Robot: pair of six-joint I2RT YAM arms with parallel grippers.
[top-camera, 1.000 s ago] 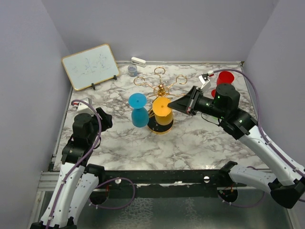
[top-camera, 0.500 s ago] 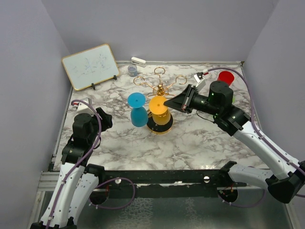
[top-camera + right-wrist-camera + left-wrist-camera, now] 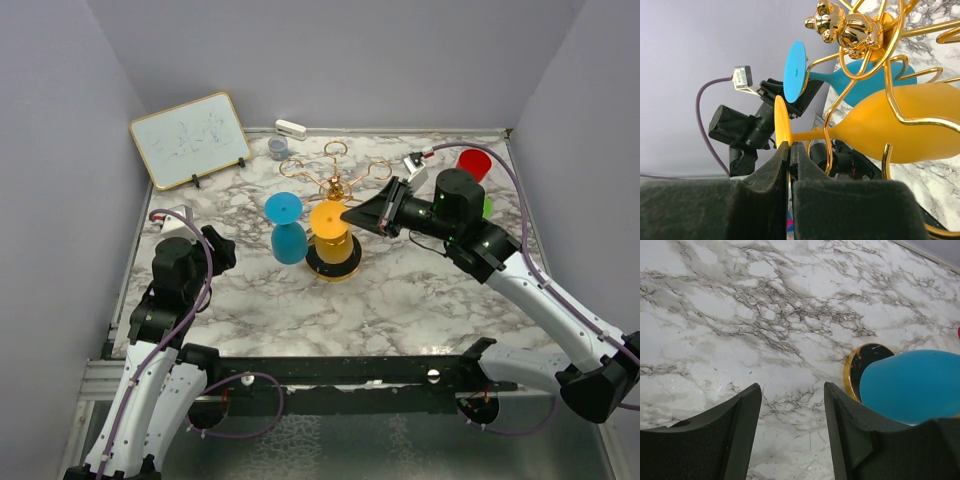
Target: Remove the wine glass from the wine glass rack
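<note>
Your right pincer is pressed together on the yellow wine glass, with the rim of its thin round foot caught edge-on between the fingertips. That glass hangs upside down on the wine glass rack. Its stem is threaded through a gold loop and its bowl hangs over the black base. A blue wine glass hangs just beside it, on the side toward your left arm. Your left pincer is spread and holds nothing, well above the marble worktop, apart from the rack.
</note>
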